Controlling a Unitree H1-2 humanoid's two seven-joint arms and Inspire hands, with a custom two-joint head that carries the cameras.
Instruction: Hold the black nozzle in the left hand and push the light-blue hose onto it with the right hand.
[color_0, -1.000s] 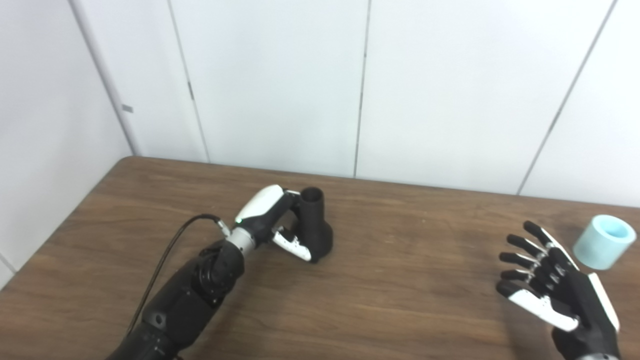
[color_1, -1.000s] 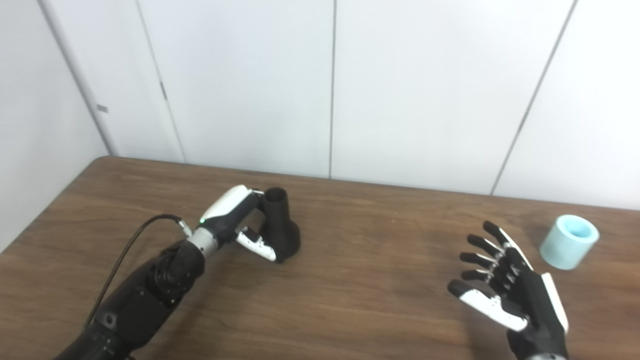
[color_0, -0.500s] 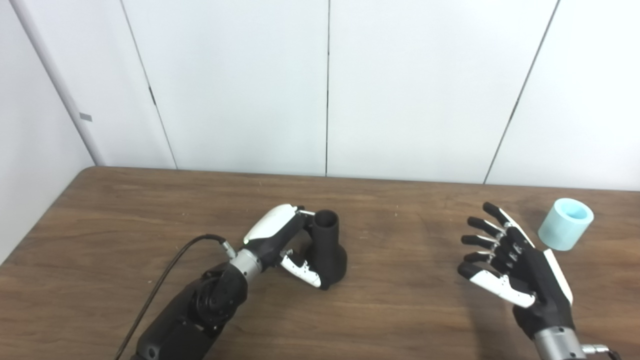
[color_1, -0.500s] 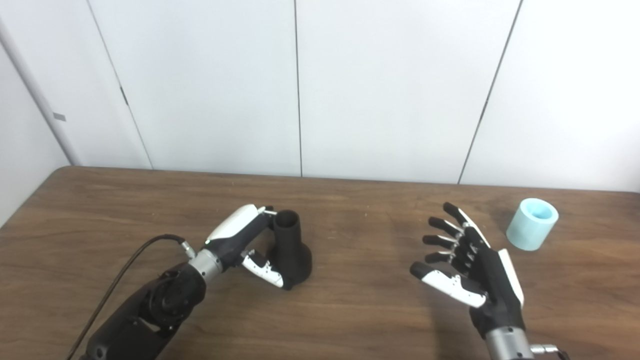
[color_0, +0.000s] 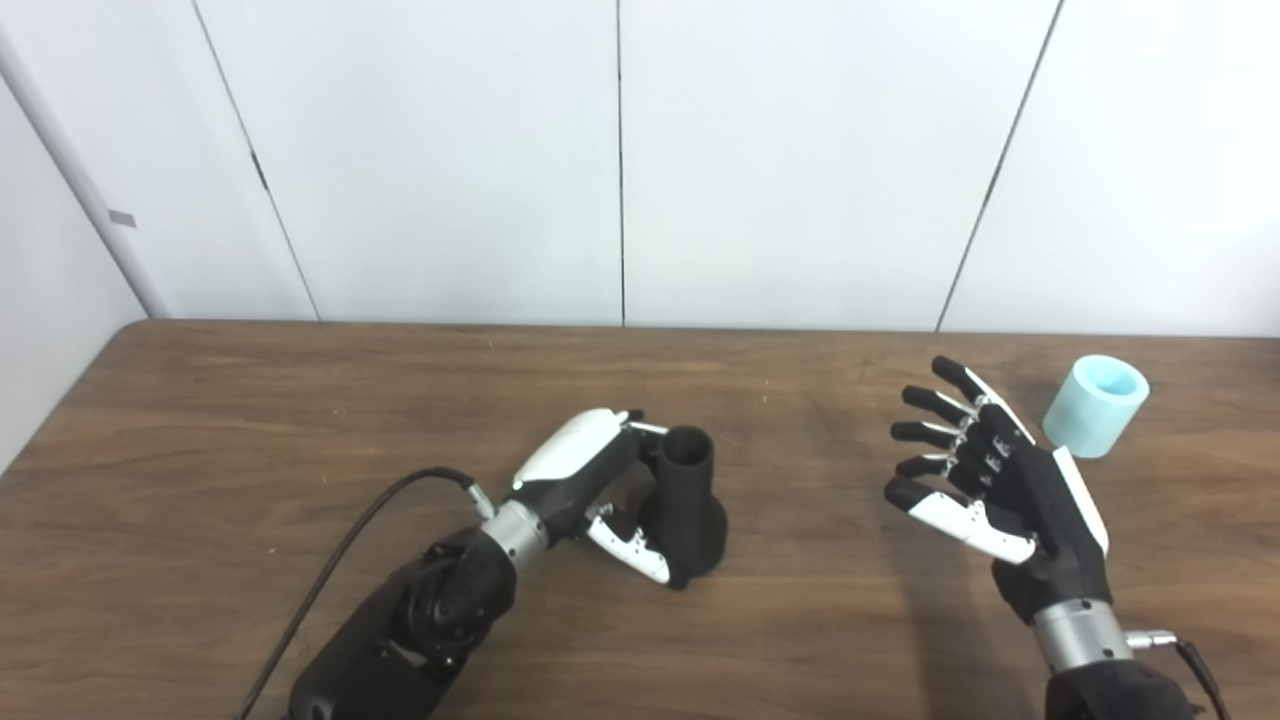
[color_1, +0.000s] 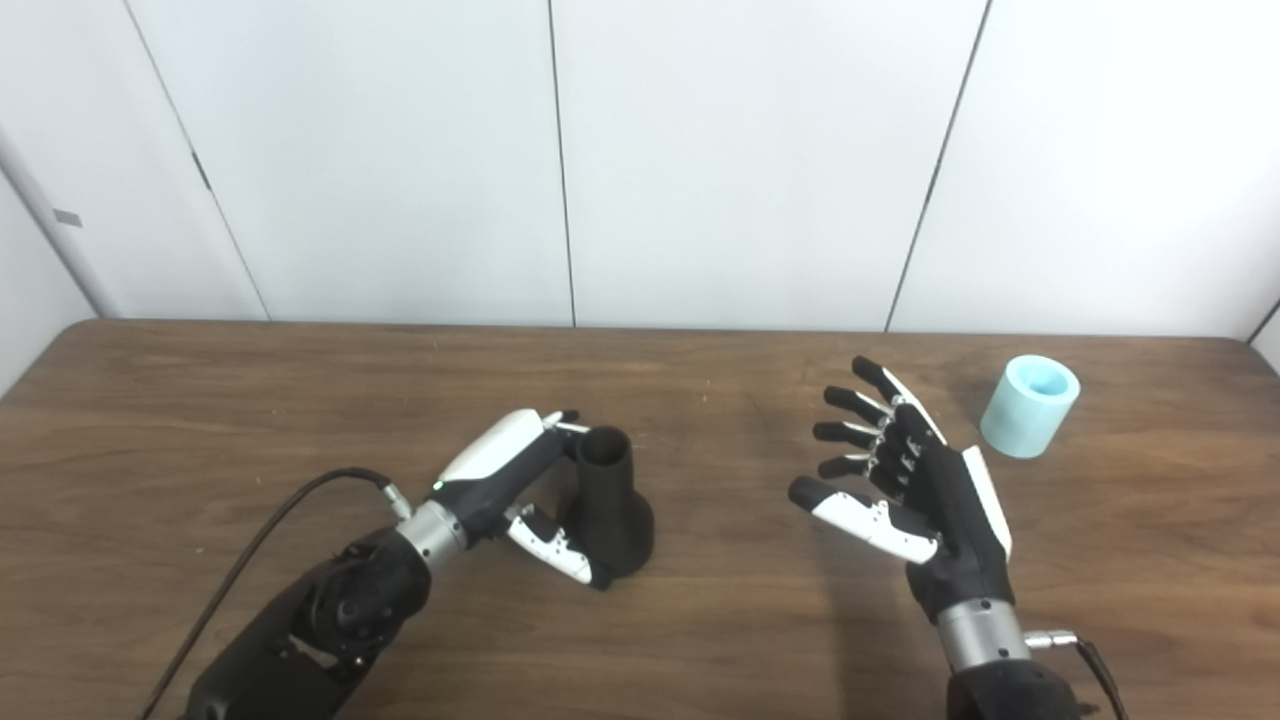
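Left hand (color_0: 600, 480), black with white shells, is at about seven o'clock over the brown wood-grain table (color_0: 250, 420), its fingers curled round the neck of the matte black flared nozzle (color_0: 690, 505) and its thumb against the wide base. That nozzle is held upright with its open mouth facing up, so I judge the grip is formed, and the hand is already carrying it to the right; how firmly it is clamped cannot be told. Over at four o'clock, the right hand (color_0: 990, 470) hovers above the wood with palm turned inward and fingers spread wide, holding nothing. Beyond it, near two o'clock, the short light-blue cylindrical hose piece (color_0: 1095, 405) stands on the table, tilted slightly, near the fingertips but clearly apart from them. By my reading, only the first half is under way: the nozzle is taken in hand. Left to do are grasping the hose, carrying it across toward the nozzle's mouth, lining up the bores and pushing it on.
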